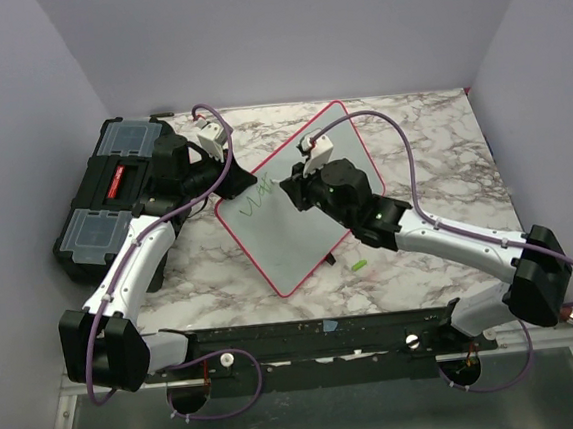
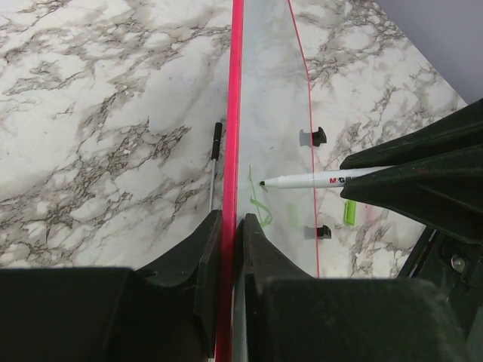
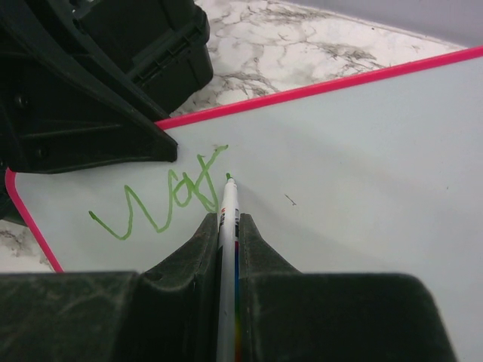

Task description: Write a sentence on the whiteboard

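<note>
The whiteboard (image 1: 312,222) with its red-pink rim lies slanted across the middle of the marble table. My left gripper (image 1: 236,185) is shut on its left rim; the left wrist view shows both jaws clamping the red edge (image 2: 229,249) at the left gripper (image 2: 232,219). My right gripper (image 1: 292,190) is shut on a white marker (image 3: 227,202), whose green tip rests on the whiteboard (image 3: 362,166). The sentence (image 3: 160,200) stands as a few green letters just left of the tip, also seen as the sentence (image 1: 262,199) from above. The marker (image 2: 324,180) points at the whiteboard (image 2: 272,105).
A black toolbox (image 1: 114,194) with clear lid compartments sits at the far left, close behind the left gripper. A green marker cap (image 1: 359,265) lies on the table near the board's lower right edge. A thin dark-tipped rod (image 2: 215,162) lies beside the board's rim.
</note>
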Controlling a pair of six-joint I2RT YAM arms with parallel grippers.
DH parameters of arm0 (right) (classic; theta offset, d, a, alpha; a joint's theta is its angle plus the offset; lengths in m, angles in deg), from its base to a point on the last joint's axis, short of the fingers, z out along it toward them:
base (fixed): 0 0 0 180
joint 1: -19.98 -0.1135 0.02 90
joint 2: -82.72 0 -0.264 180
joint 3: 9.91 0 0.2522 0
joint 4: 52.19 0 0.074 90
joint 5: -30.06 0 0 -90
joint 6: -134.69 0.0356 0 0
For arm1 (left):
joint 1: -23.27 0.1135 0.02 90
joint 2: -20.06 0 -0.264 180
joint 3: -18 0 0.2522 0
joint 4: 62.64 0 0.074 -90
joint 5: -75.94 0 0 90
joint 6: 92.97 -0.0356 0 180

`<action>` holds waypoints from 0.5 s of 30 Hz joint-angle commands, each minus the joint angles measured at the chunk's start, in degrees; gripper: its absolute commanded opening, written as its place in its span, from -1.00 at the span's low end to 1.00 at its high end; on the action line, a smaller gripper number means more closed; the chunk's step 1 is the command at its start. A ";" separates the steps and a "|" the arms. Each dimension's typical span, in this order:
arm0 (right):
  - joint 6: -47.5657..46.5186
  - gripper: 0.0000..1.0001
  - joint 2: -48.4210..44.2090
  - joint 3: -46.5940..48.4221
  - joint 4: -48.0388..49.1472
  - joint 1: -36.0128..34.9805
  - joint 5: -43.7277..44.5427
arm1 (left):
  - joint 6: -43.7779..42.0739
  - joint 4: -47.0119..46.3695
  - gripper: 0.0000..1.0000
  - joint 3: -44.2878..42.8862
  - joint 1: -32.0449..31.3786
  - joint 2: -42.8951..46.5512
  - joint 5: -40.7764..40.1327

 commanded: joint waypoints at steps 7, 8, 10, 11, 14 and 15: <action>-2.00 -0.99 3.44 4.89 -1.63 0.16 4.62 | -2.93 -1.70 -1.00 0.20 -0.47 2.29 -1.09; -2.27 -0.99 3.58 5.17 -1.99 0.15 5.32 | -2.93 -1.70 -1.00 0.17 -0.48 2.16 -1.10; -2.77 -0.99 3.73 5.45 -2.44 0.14 6.59 | -2.93 -1.70 -1.00 0.09 -0.48 2.07 -1.11; -2.94 -0.99 3.78 5.46 -2.65 0.16 7.01 | -2.91 -1.70 -1.00 0.15 -0.48 2.01 -1.08; -3.08 -0.99 3.51 4.81 -2.94 0.15 7.63 | -2.93 -1.70 -1.00 0.06 -0.48 1.96 -1.10; -2.94 -0.99 3.36 4.45 -2.94 0.10 7.78 | -2.89 -1.70 -1.00 0.02 -0.48 2.02 -1.08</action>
